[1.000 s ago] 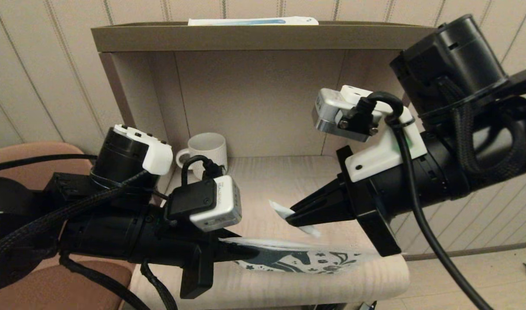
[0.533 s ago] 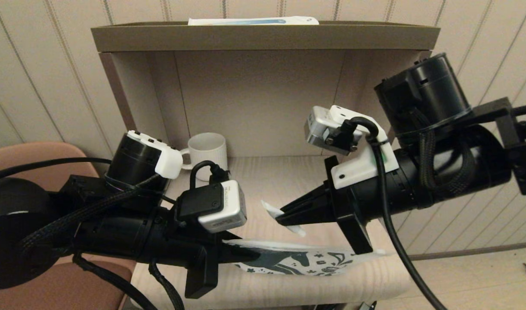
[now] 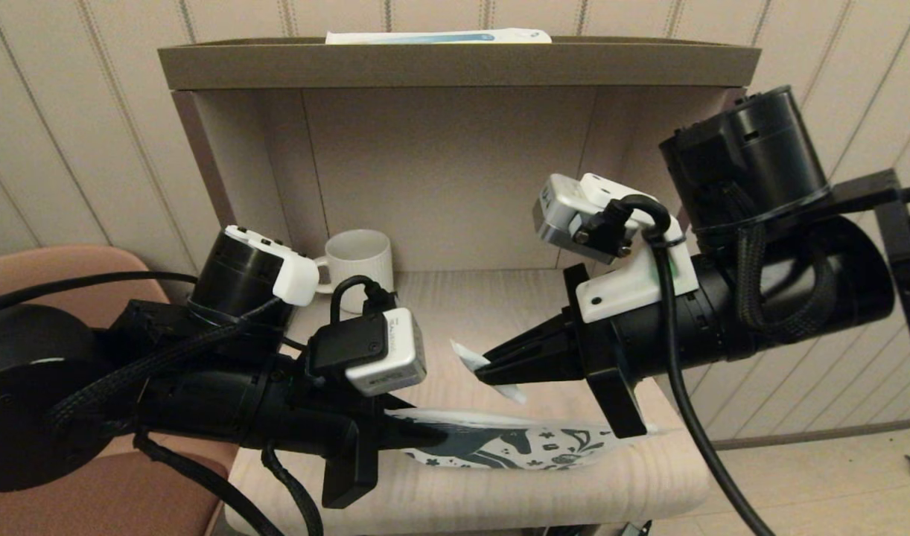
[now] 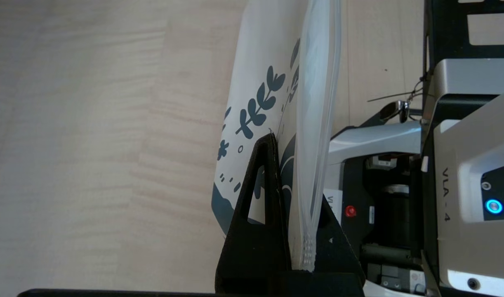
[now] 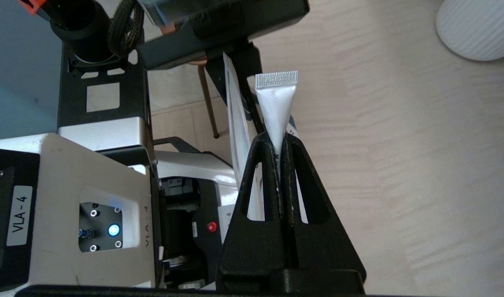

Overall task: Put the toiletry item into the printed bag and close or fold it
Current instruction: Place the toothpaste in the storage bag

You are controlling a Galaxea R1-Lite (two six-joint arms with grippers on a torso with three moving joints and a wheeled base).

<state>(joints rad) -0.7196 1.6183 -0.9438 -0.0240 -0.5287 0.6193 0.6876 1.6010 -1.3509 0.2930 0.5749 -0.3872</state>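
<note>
Head view: toiletry item [image 3: 470, 359] pinched mid-body in shut right gripper [image 3: 488, 370], crimped end up-left, cap end down-right, long axis slanted. Tube hangs above shelf board [image 3: 500, 298], just over printed bag [image 3: 514, 445]. Bag lies below and slightly near side of tube, long axis left-right, its left end clamped in shut left gripper [image 3: 418, 435]. Mouth opening: cannot tell. Mug [image 3: 360, 260] far left.

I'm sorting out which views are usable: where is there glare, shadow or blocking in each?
Head view: both arms crowd the front, hiding part of the printed bag. Left wrist view: even light, bag print crisp. Right wrist view: the white tube is sharp, with a soft sheen; the mug is cropped.
</note>
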